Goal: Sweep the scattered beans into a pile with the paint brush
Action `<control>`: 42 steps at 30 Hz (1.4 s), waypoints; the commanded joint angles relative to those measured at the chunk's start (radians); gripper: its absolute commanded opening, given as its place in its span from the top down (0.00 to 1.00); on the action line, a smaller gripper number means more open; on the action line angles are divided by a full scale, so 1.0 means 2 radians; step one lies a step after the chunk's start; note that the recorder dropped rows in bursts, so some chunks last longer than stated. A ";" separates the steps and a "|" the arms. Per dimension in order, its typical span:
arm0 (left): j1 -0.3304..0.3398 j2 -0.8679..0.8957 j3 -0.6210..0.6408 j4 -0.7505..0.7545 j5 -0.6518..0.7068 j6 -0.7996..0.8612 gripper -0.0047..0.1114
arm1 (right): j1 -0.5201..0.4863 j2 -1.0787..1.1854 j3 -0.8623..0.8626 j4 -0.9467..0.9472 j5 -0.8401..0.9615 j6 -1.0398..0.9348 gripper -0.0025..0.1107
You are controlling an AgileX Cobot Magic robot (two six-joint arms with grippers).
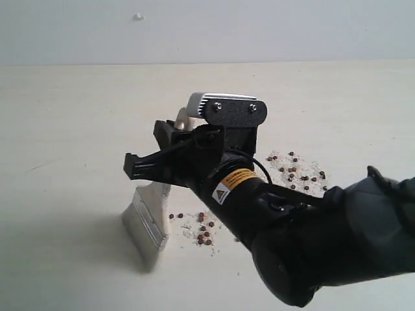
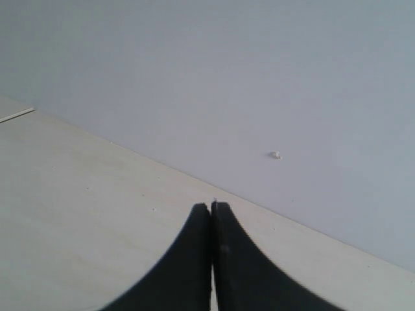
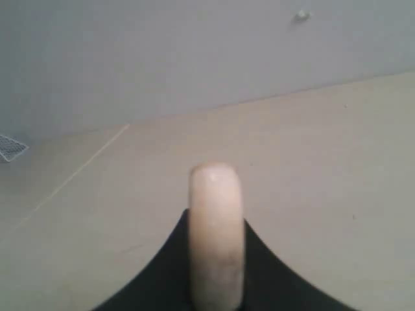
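Pale cream tabletop (image 1: 65, 129) under a flat grey wall (image 1: 272, 26), and all the action sits dead centre in the exterior view. The right claw (image 1: 162, 153) is pinched on the handle of the paint brush (image 1: 148, 223), its black fingers aimed toward the left of the frame, one above the handle and one below. The right wrist view backs that up: the rounded pale handle end (image 3: 216, 220) pokes up between the two dark fingers, squeezed from both sides. Moving back from the claw, there's the wrist with a grey camera housing (image 1: 227, 107) riding on top, then a black forearm with a yellow warning label (image 1: 235, 178), and the bulky arm slopes away down into the lower right corner. Now the brush itself: its long axis runs steeply, handle end up and to the right just under the camera housing, wide head down and to the left, where it meets the table left of centre. Just beside the head, on its right, lie the beans (image 1: 204, 232), a loose reddish-brown cluster among whitish crumbs. A second scatter of beans (image 1: 298, 172) sits further right and higher in the frame, well apart from the brush and partly behind the arm. Over to the left claw (image 2: 211, 208), seen only in its own wrist view: fingers pressed together, tips touching, bare table and wall beyond.
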 commanded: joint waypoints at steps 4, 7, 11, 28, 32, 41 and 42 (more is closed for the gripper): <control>0.001 -0.003 0.002 0.000 0.001 -0.002 0.96 | -0.054 -0.004 0.008 -0.028 0.069 -0.057 0.98; 0.001 -0.003 0.002 0.000 0.001 -0.002 0.96 | -0.055 -0.004 0.008 0.020 0.069 -0.128 0.98; 0.001 -0.003 0.002 0.000 0.001 -0.002 0.96 | -0.055 -0.004 0.008 0.097 0.066 -0.233 0.98; 0.001 -0.003 0.002 0.000 0.001 -0.002 0.96 | -0.054 -0.016 0.008 0.148 0.010 -0.323 0.98; 0.001 -0.003 0.002 0.000 0.001 -0.002 0.96 | -0.054 -0.043 0.008 0.144 0.011 -0.304 0.98; 0.001 -0.003 0.002 0.000 0.001 -0.002 0.96 | -0.054 -0.089 0.008 0.127 0.011 -0.232 0.98; 0.001 -0.003 0.002 0.000 0.001 -0.002 0.96 | -0.054 -0.089 0.008 0.129 0.005 -0.222 0.98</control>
